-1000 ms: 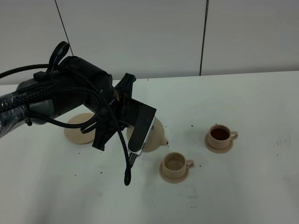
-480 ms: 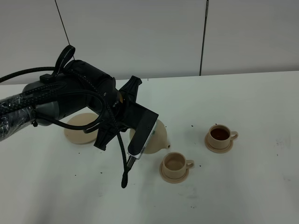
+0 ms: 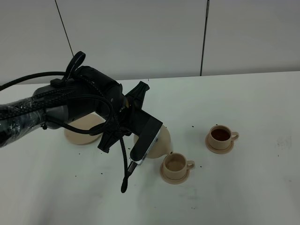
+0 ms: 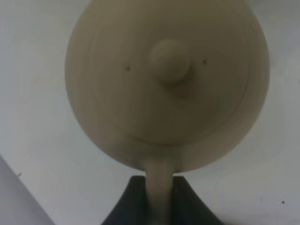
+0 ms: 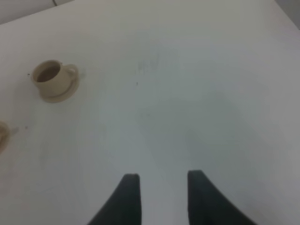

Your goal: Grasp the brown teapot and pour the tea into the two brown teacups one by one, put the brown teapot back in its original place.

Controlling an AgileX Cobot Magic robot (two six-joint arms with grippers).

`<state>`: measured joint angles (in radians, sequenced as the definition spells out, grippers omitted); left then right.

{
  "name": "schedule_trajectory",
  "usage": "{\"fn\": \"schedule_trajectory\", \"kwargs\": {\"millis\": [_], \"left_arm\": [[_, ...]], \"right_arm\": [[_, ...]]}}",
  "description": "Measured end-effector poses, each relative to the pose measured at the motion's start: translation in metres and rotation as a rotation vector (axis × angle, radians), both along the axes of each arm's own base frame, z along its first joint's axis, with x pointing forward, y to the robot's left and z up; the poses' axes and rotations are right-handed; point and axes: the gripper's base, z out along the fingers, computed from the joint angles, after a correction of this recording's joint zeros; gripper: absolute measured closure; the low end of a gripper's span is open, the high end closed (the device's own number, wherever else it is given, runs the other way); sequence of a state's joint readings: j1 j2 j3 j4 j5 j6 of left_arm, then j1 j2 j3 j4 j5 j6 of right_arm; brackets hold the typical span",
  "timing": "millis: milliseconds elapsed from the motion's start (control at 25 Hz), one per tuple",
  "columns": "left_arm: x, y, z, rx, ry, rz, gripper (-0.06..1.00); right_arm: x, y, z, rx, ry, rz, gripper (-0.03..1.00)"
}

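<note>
Left gripper [image 4: 157, 190] clamped on the loop handle of the brown teapot [image 4: 164, 84] — pot held just beside the nearer teacup [image 3: 175, 165].
Spout points toward that cup's rim; the farther teacup [image 3: 220, 137] holds dark tea [image 3: 220, 134]; the wide saucer [image 3: 78, 137] lies partly behind the arm. Right gripper [image 5: 159, 180] — jaws apart, nothing between.

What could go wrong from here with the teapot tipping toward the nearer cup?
1. The brown teapot has its spout close to the rim of the nearer teacup, apparently not over its middle, so tea may land on the saucer or the table.
2. The left gripper is shut on only the thin loop handle, so the tilted pot could swivel.
3. The lid, if loose, might slide off.
</note>
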<state>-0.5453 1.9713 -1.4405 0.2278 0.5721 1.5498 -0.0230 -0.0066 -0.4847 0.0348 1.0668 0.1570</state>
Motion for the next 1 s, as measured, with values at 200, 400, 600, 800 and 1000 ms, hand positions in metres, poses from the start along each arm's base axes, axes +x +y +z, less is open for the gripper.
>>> {"fn": "schedule_trajectory", "kwargs": {"millis": [200, 400, 600, 800, 1000], "left_arm": [[0.0009, -0.0006, 0.0002, 0.002, -0.012, -0.018, 0.78], [0.0017, -0.0023, 0.0009, 0.015, -0.033, -0.065, 0.78], [0.0021, -0.0061, -0.0027, 0.026, -0.045, -0.091, 0.78], [0.0016, -0.0084, -0.0038, 0.049, -0.057, -0.115, 0.78], [0.0021, -0.0091, -0.0036, 0.057, -0.069, -0.134, 0.78]], "right_arm": [[0.0000, 0.0000, 0.0000, 0.000, 0.000, 0.000, 0.73], [0.0000, 0.0000, 0.0000, 0.000, 0.000, 0.000, 0.73], [0.0000, 0.0000, 0.0000, 0.000, 0.000, 0.000, 0.73], [0.0000, 0.0000, 0.0000, 0.000, 0.000, 0.000, 0.73], [0.0000, 0.0000, 0.0000, 0.000, 0.000, 0.000, 0.73]]}}
